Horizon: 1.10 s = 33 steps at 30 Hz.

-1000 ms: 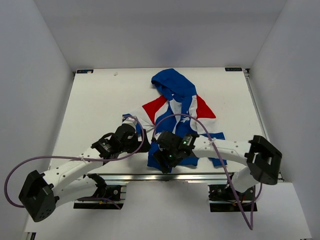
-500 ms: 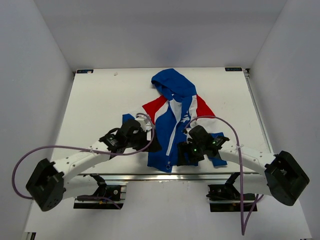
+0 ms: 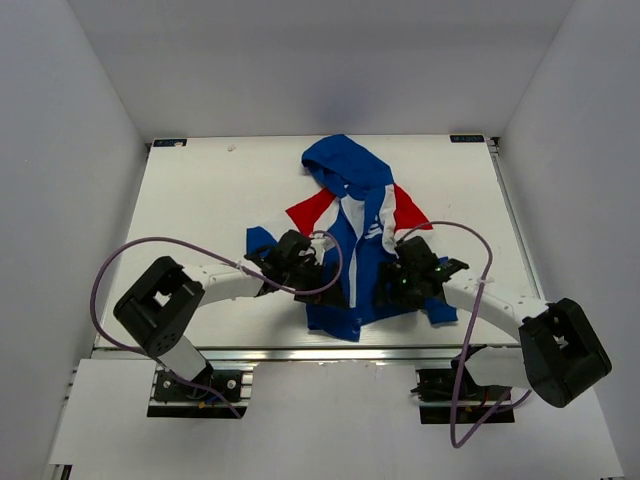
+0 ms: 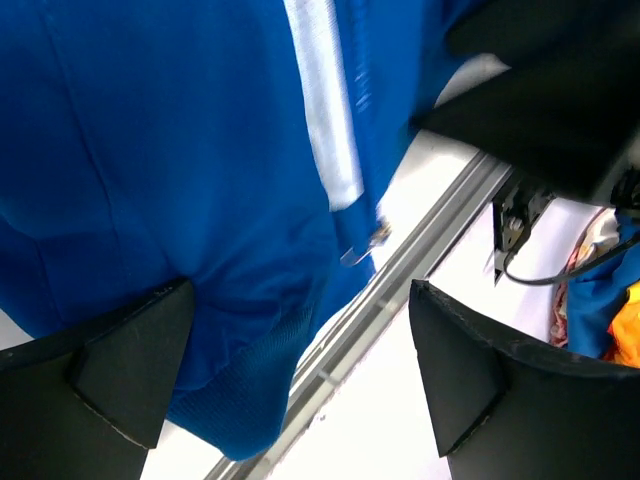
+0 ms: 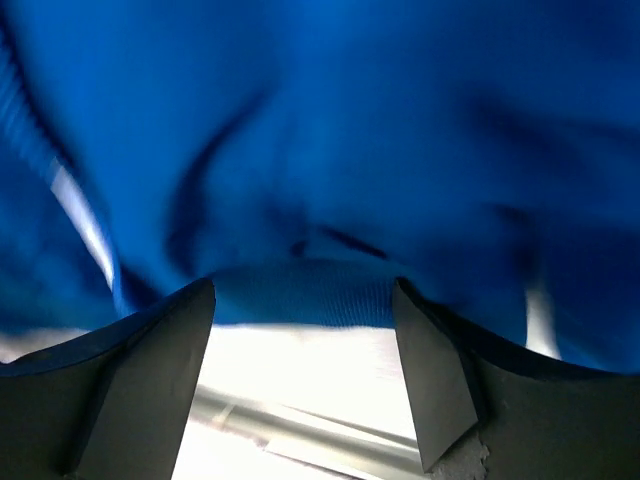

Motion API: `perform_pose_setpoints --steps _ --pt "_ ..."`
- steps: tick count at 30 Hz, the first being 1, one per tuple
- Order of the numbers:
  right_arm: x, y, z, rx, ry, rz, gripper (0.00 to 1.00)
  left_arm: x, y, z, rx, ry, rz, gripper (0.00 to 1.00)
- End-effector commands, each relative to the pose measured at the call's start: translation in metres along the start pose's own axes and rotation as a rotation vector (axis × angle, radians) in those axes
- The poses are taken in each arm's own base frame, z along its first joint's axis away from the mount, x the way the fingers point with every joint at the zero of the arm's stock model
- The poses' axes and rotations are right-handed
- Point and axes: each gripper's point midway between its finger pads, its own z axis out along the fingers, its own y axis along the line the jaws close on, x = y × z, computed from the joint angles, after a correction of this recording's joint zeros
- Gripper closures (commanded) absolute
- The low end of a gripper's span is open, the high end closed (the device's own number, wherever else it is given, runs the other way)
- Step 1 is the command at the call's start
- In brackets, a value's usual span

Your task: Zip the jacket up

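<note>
The left claw (image 4: pixel 300 300) hangs spread wide and empty over the jacket (image 3: pixel 355 250), left of its zipper (image 3: pixel 352 275). The right claw (image 5: pixel 303 285), likewise released, straddles the ribbed hem (image 5: pixel 300 302) right of the zipper. The jacket lies flat on the tabletop (image 3: pixel 200 200), its hem at the near edge. It looks light, limp and easily bunched, so it is probably best pinned at the hem and closed by the small metal pull (image 4: pixel 378 235).

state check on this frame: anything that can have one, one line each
jacket: lying front up, hem on the near side
zipper pull: low, by the hem, not run up
hood: laid flat, far end
left gripper: jaws open above the hem
right gripper: jaws open at the hem
</note>
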Motion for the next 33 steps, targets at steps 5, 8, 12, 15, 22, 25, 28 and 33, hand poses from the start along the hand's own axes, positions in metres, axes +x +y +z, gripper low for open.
perform_pose_setpoints --steps 5,8,12,15,22,25,28,33 --pt "0.0 -0.127 -0.035 0.583 -0.021 0.207 0.2 -0.006 0.037 0.01 -0.174 0.02 -0.01 0.02" --pt "-0.02 -0.121 -0.051 0.566 -0.093 0.217 0.18 -0.006 0.045 0.012 -0.208 0.033 -0.015 0.02" --pt "-0.059 -0.073 -0.067 0.295 -0.234 0.053 0.21 -0.011 0.041 0.009 -0.194 0.016 -0.006 0.02" --pt "-0.071 -0.037 -0.078 0.107 -0.32 -0.067 0.18 -0.017 0.029 0.005 -0.151 -0.011 0.014 0.02" --pt "-0.039 0.04 -0.079 -0.283 -0.241 -0.271 0.11 -0.023 0.011 -0.007 -0.091 -0.056 0.025 0.02" --pt "-0.036 0.063 -0.073 -0.359 -0.244 -0.286 0.11 -0.028 0.006 -0.016 -0.1 -0.085 0.031 0.02" --pt "-0.033 0.075 -0.06 -0.344 -0.223 -0.285 0.11 -0.04 0.001 -0.037 -0.142 -0.167 0.027 0.02" --pt "-0.027 0.081 -0.032 -0.278 -0.158 -0.273 0.11 -0.051 -0.003 -0.08 -0.234 -0.294 0.021 0.02"
